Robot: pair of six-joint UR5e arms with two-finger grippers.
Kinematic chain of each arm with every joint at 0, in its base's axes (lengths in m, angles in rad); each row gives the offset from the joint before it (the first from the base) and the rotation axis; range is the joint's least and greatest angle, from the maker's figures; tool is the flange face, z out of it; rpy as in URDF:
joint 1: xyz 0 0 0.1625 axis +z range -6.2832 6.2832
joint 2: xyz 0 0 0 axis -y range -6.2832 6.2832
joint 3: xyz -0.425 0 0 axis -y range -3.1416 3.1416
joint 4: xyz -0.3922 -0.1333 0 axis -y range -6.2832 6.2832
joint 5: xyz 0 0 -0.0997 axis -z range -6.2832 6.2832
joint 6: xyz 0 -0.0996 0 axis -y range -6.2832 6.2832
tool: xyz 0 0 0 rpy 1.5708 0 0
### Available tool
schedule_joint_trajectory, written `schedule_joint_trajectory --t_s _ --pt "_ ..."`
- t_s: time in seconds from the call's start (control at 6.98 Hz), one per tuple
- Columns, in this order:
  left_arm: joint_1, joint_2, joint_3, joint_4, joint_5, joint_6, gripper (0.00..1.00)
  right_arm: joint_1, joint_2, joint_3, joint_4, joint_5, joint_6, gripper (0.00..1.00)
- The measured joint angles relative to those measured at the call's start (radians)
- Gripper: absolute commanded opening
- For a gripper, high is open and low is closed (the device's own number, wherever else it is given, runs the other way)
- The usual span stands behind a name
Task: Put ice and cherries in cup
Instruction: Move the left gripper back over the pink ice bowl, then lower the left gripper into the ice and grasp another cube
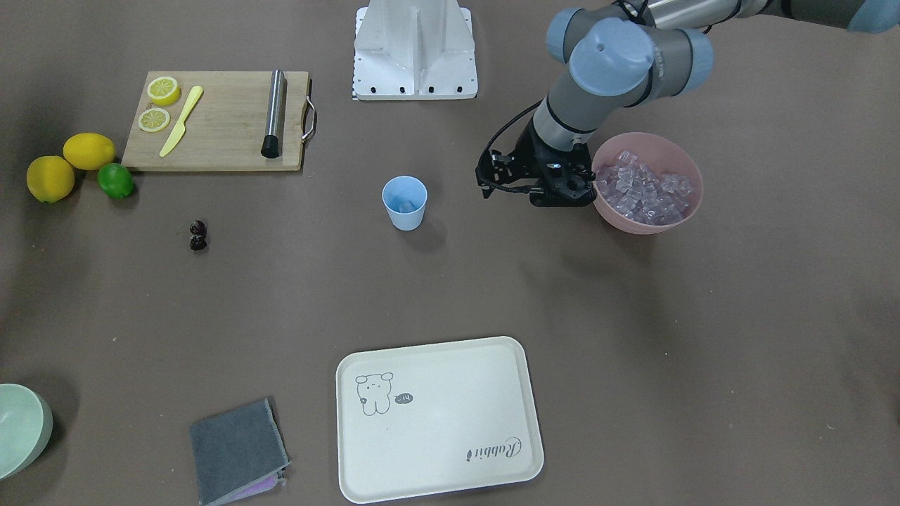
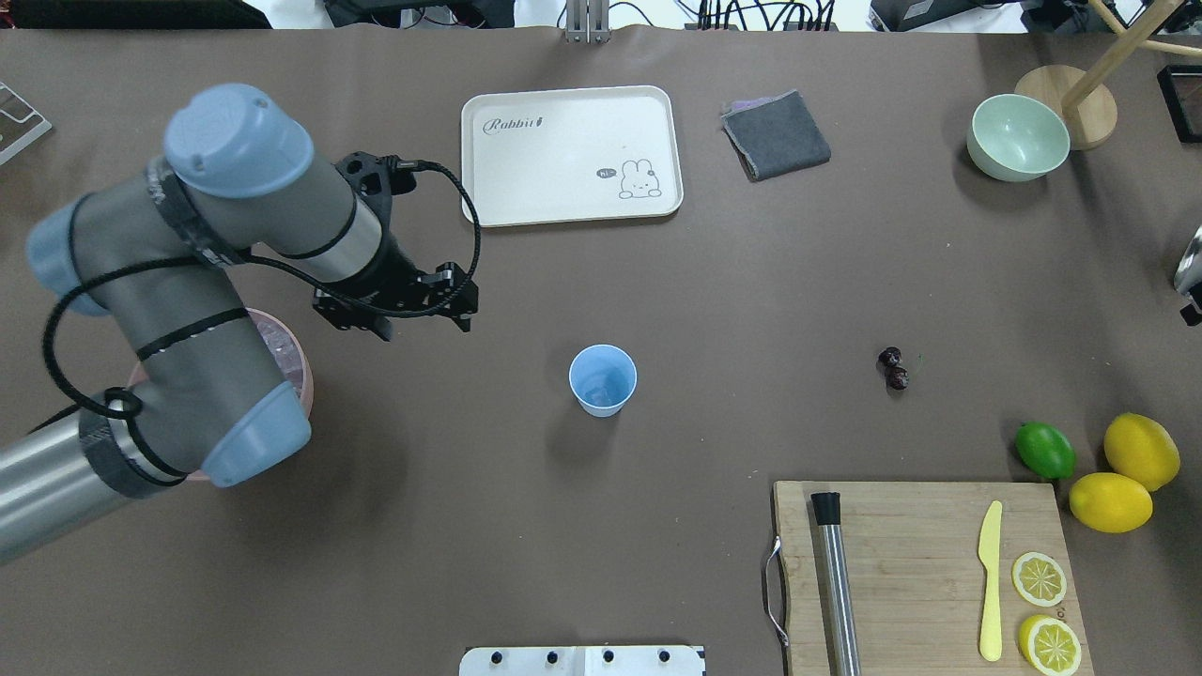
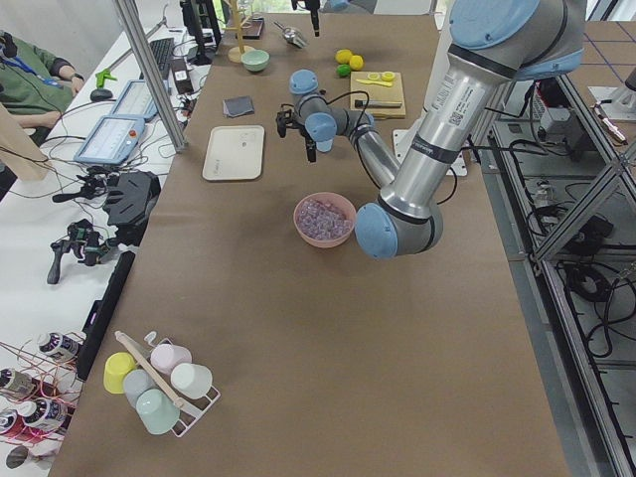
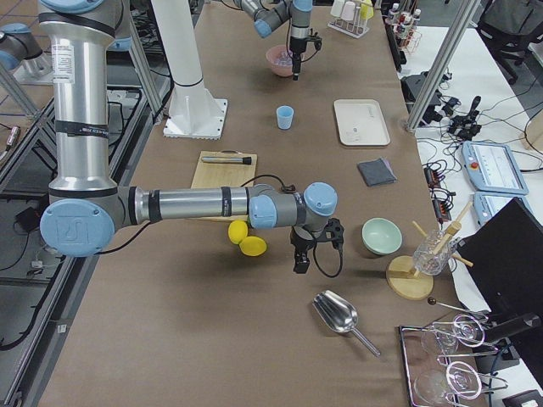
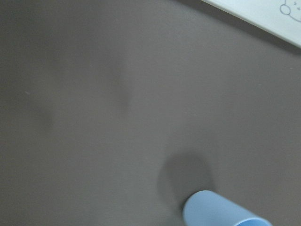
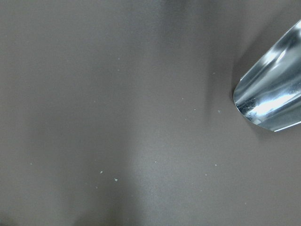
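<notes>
Cream tray (image 1: 439, 450) lies closest in the front-facing view, with nothing on it.

Left gripper (image 1: 555, 193) hangs pointing down over bare bench (image 1: 633, 316).
- Pink bowl (image 1: 633, 221): just beside this gripper on its outer side, heaped with ice (image 1: 647, 190).
- Cup (image 1: 404, 202): upright, near the gripper on its other side, clearly apart from it.
- Cherries (image 1: 197, 235): on the bench well beyond the cup, far from this gripper.

Left fingers are visible below the wrist in the front, left and top views. They are spread, not pressed together or carrying a cube.

Right gripper (image 4: 300, 259) hovers low at the far end of the bench, metal scoop (image 4: 338, 314) near it. It is open and empty too.

Cup interior shows a faint darker shape at the bottom. It may be a cube; not confirmed.

Progress, as judged: early. Nearly all the ice is in the bowl and the cherries are not yet in the cup. Ice transfer looks like the step in hand, with the cherries to follow.
</notes>
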Motion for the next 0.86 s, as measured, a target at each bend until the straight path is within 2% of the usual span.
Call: schedule_joint_trajectory --t_s 0.14,0.29,0.57,0.86 --pt "-0.033 0.041 -0.064 0.121 -0.002 0.192 0.93 -0.004 -0.001 -0.001 0.000 0.000 0.000 1.00" --pt "-0.051 0.119 -0.117 0.169 -0.002 0.343 0.92 -0.007 -0.002 -0.002 0.000 0.000 0.000 1.00" --pt "-0.078 0.241 -0.138 0.149 -0.004 0.512 0.92 -0.016 -0.005 -0.009 -0.001 0.001 0.000 1.00" --pt "-0.083 0.280 -0.086 0.076 -0.002 0.551 0.91 -0.022 -0.006 -0.016 0.000 0.001 0.000 1.00"
